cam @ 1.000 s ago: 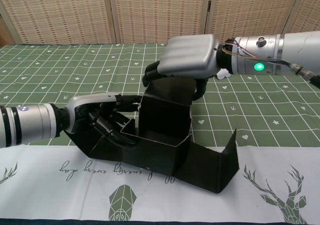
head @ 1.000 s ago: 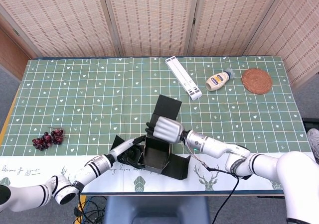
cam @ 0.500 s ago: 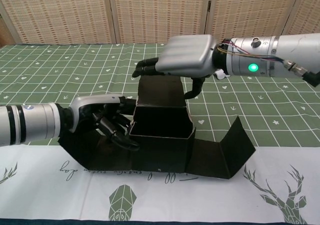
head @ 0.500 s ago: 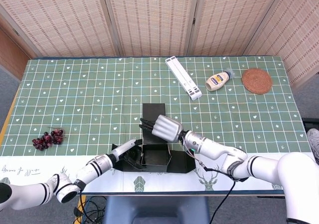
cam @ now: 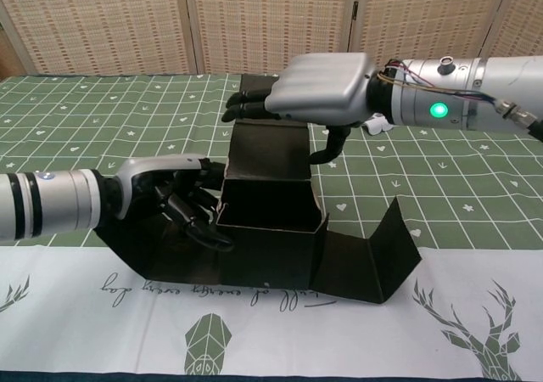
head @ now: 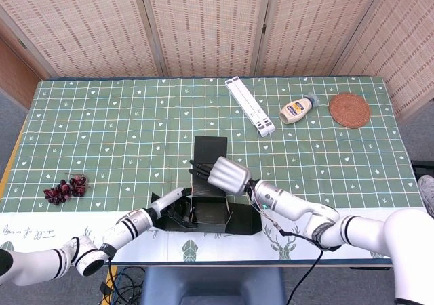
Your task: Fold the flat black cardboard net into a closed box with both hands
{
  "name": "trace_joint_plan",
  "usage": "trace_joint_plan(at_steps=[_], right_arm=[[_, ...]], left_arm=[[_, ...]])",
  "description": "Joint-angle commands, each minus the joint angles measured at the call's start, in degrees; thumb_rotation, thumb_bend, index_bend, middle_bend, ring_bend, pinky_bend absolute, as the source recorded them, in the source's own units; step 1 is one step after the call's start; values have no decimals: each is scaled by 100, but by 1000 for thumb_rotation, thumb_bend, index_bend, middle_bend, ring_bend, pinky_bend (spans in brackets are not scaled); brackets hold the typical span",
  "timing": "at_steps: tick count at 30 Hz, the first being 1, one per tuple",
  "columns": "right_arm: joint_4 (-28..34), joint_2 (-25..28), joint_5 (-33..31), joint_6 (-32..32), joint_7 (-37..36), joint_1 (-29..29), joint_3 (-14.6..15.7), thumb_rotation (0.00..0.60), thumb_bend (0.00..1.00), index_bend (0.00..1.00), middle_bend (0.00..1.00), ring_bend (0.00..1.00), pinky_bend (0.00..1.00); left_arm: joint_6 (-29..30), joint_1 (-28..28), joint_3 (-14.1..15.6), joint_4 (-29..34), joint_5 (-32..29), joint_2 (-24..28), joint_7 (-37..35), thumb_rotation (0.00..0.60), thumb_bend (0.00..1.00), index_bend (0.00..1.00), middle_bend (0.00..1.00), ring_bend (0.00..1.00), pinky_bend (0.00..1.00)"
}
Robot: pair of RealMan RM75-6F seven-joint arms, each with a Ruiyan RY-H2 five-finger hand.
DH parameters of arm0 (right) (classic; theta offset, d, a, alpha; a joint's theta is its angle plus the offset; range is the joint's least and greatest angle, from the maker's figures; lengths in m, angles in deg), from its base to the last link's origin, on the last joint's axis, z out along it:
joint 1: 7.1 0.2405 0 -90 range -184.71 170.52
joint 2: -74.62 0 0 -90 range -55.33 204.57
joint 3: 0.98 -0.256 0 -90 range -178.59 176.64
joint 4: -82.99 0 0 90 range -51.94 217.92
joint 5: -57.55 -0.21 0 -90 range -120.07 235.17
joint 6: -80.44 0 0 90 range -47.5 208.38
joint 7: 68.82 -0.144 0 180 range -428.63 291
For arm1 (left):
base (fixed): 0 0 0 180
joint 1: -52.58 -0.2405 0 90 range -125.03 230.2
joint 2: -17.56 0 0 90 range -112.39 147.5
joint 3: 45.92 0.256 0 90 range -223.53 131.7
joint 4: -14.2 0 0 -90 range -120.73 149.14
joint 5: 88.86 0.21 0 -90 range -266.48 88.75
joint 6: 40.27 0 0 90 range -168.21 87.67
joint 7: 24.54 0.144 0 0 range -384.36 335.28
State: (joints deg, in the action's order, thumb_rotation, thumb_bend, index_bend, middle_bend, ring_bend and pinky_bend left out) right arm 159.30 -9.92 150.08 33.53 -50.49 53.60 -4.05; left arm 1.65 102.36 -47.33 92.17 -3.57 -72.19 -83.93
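While the black cardboard net (head: pixel 211 203) sat half-folded at the near table edge in the head view, my right hand (head: pixel 227 175) hovered over its rear flap; in the chest view my left hand (cam: pixel 170 197) pressed curled fingers on the left panel, my right (cam: pixel 318 89) spread flat, holding nothing.

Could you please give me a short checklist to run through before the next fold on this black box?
1. Cardboard net resting on tablecloth: ok.
2. Left hand braces the left wall: ok.
3. Right hand over the raised back flap: ok; firm grip: not ok.
4. Right side flap folded in: not ok, it stands open.
5. Box closed: not ok.
6. Grapes away from work area: ok.
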Motion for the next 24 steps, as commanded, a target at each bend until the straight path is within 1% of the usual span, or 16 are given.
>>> trace_joint_plan(at_steps=[1, 17, 20, 24], right_arm=[[50, 36, -5, -52, -58, -36, -5, 600, 294, 0, 0, 728, 1000], [257, 133, 10, -301, -509, -195, -23, 600, 294, 0, 0, 727, 1000], [329, 198, 47, -434, -583, -258, -26, 600, 295, 0, 0, 727, 1000], [463, 413, 45, -745, -796, -457, -36, 600, 295, 0, 0, 727, 1000]], left_arm=[[5, -5, -18, -16, -16, -5, 52, 600, 62, 254, 268, 595, 791], [65, -85, -105, -90, -82, 148, 21, 600, 62, 258, 268, 593, 791], [67, -82, -96, -98, -24, 206, -95, 600, 62, 258, 268, 590, 791], [178, -95, -91, -122, 113, 351, -371, 600, 62, 258, 268, 587, 791]])
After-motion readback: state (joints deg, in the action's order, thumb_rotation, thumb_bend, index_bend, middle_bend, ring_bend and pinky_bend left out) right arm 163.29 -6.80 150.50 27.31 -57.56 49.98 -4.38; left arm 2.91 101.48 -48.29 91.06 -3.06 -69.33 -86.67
